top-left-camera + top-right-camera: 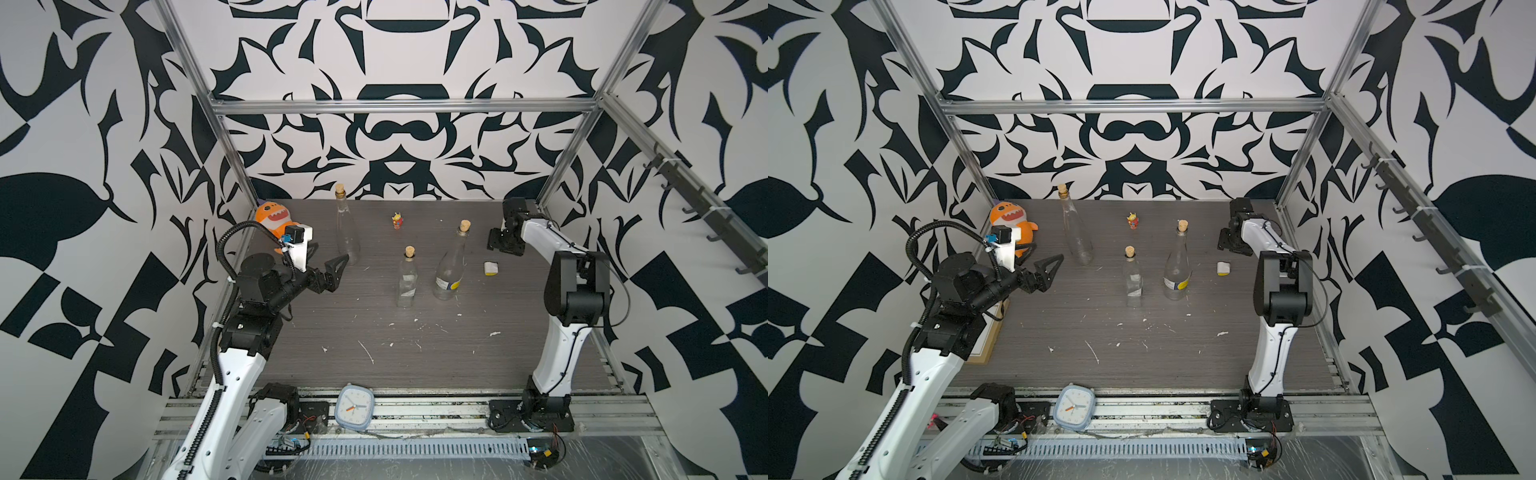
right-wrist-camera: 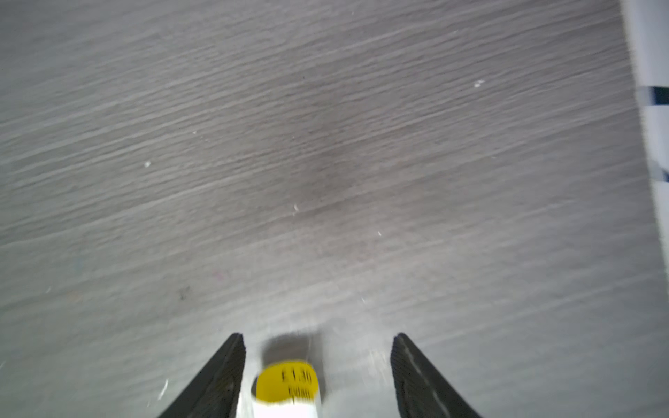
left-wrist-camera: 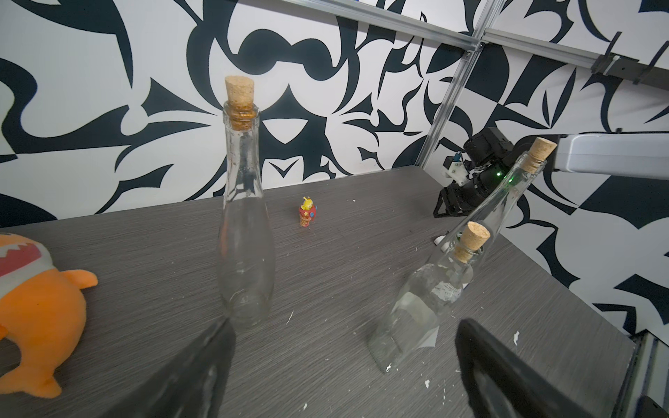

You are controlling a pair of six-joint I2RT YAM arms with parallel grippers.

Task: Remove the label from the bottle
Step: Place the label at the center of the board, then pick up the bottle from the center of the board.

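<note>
The clock point(image 1: 354, 406) sits closest, at bottom centre of both top views, on the front rail and clear of the work. Above it, mid-frame on the table point(image 1: 374, 332), stands the bottle point(image 1: 451, 266). It is upright and corked, with a yellow-and-blue label point(image 1: 450, 285) low on its body, facing the camera. A small bottle point(image 1: 406, 278) stands just to its left. To the bottle's right, apart from it, a peeled scrap point(image 1: 491, 268) with a yellow sticker lies flat on the table.

The right gripper point(image 1: 503, 244) hangs up and right of the bottle, just above the scrap in the frame. Its jaws stand partly open and grip nothing. In the right wrist view the scrap point(image 2: 286, 387) lies on the table at the bottom edge, between the two fingers and close to one; whether it touches that one I cannot tell. The left gripper point(image 1: 328, 262), at centre left, is spread wide and empty.

The right gripper looks the nearer to the bottle, with bare table between them, while the left would have to pass the small bottle first. The label lies down and left of the right gripper in the frame. Since the bottle's long axis is vertical, a peel likely calls for a low approach from the side while the other arm steadies the glass.
</note>
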